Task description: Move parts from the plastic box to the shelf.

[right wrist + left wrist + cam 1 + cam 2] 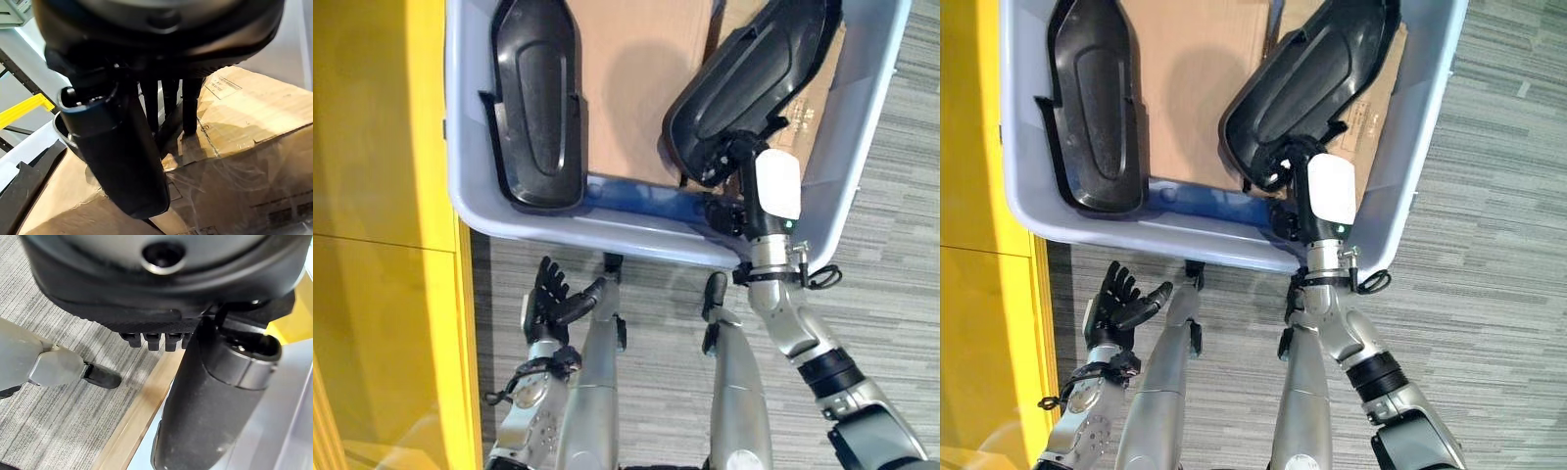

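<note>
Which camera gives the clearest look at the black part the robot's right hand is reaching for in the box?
The right eye view: it shows most of the tilted black part in the plastic box, with the right hand at its lower end. The left eye view also cuts off the part's top. The right wrist view shows the fingers over cardboard, with little of the part.

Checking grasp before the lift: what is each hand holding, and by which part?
The right hand is still closing on the tilted black part at its lower, near end inside the plastic box. The left hand is open over the floor, holding nothing.
</note>
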Tool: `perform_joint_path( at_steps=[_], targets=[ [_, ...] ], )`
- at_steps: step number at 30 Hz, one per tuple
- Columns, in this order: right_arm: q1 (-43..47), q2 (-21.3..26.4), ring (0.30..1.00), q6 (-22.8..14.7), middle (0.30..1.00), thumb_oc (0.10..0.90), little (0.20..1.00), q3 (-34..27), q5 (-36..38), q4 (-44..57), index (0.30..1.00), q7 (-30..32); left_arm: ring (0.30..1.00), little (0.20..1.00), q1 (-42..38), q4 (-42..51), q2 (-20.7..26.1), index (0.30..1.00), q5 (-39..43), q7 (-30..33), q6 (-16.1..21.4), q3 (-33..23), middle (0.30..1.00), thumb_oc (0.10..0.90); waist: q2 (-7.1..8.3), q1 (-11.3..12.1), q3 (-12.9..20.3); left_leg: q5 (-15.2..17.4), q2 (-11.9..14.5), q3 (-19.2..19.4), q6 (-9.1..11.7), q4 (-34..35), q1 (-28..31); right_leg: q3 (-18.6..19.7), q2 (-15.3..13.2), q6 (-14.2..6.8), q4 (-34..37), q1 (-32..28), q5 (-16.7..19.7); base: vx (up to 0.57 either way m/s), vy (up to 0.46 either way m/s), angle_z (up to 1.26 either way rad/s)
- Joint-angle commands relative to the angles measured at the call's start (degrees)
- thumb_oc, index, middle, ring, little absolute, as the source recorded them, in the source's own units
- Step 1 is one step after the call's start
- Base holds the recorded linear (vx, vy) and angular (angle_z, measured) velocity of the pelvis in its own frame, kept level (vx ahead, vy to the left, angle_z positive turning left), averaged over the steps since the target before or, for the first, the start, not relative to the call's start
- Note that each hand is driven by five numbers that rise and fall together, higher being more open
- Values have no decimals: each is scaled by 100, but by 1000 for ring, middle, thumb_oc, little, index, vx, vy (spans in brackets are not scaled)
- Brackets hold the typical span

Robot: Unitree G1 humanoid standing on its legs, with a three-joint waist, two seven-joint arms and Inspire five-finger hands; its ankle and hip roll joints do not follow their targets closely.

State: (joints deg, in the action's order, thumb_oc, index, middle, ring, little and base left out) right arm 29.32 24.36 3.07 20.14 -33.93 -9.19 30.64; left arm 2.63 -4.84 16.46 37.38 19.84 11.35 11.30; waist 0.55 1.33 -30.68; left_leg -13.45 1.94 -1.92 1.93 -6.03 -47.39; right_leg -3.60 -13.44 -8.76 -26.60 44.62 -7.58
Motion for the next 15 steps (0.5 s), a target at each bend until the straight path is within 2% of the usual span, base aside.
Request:
perform_joint_path(
  at_steps=[1,15],
  targets=[
    [-59,-92,300,1,300,400,300,381,-75,-470,300,-445,1000,1000,-20,433,202,1000,-233,54,346,-61,1000,900,121,144,89,1356,252,-70,127,-1037,66,-374,-267,-30,1676,-755,1022,0,0,0],
    [-510,677,300,145,300,400,300,254,-675,-911,300,-626,1000,1000,-63,333,270,1000,-297,-117,365,-177,1000,900,204,69,89,1337,295,-73,176,-933,447,-384,-251,-50,1680,-1058,997,0,0,0]
  ],
)
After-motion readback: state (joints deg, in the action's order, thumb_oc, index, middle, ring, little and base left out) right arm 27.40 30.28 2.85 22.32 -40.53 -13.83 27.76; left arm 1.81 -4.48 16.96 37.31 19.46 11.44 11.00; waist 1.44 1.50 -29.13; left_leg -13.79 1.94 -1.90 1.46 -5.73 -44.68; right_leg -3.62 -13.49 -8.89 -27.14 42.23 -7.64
